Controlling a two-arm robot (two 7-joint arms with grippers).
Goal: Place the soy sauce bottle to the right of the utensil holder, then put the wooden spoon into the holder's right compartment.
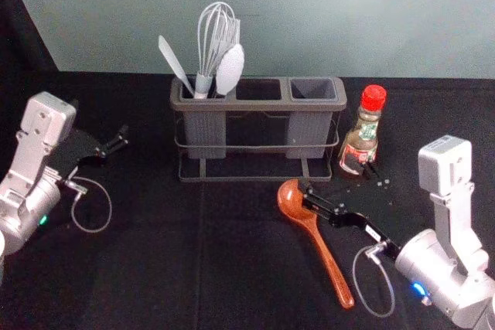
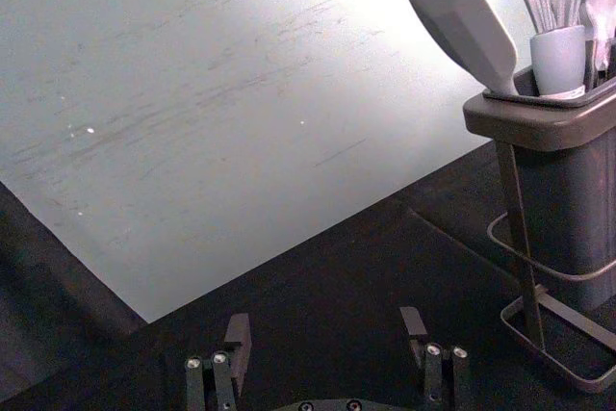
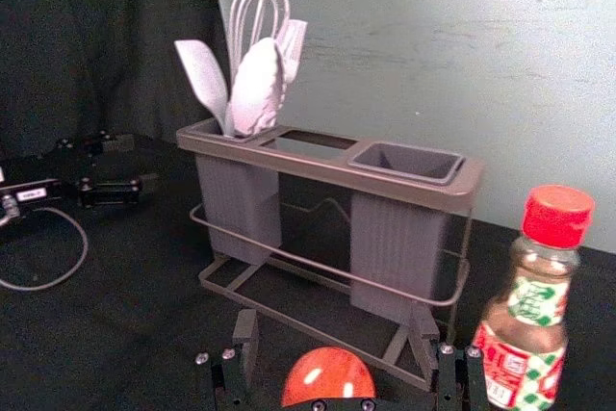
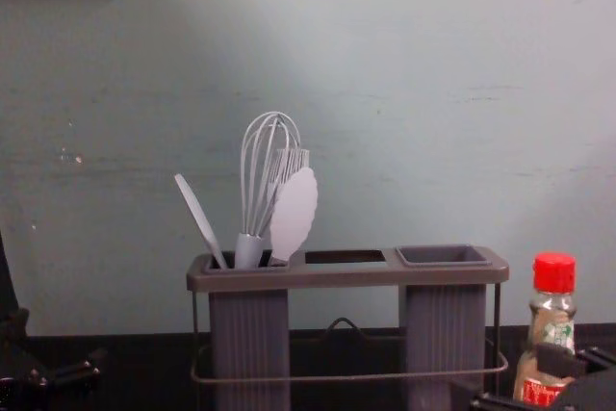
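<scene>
Soy sauce bottle (image 1: 367, 130): upright, right of holder (image 1: 257, 104); label lettering illegible.
Wooden spoon (image 1: 325, 251): lying before holder.
Right gripper (image 1: 343, 182): wide open, empty, near spoon bowl.
Left gripper (image 1: 99, 119): wide open, empty.

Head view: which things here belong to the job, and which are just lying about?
For the job:
utensil holder
soy sauce bottle, right of the holder
wooden spoon

Just there:
whisk, in the left compartment
spatula, beside it
</scene>
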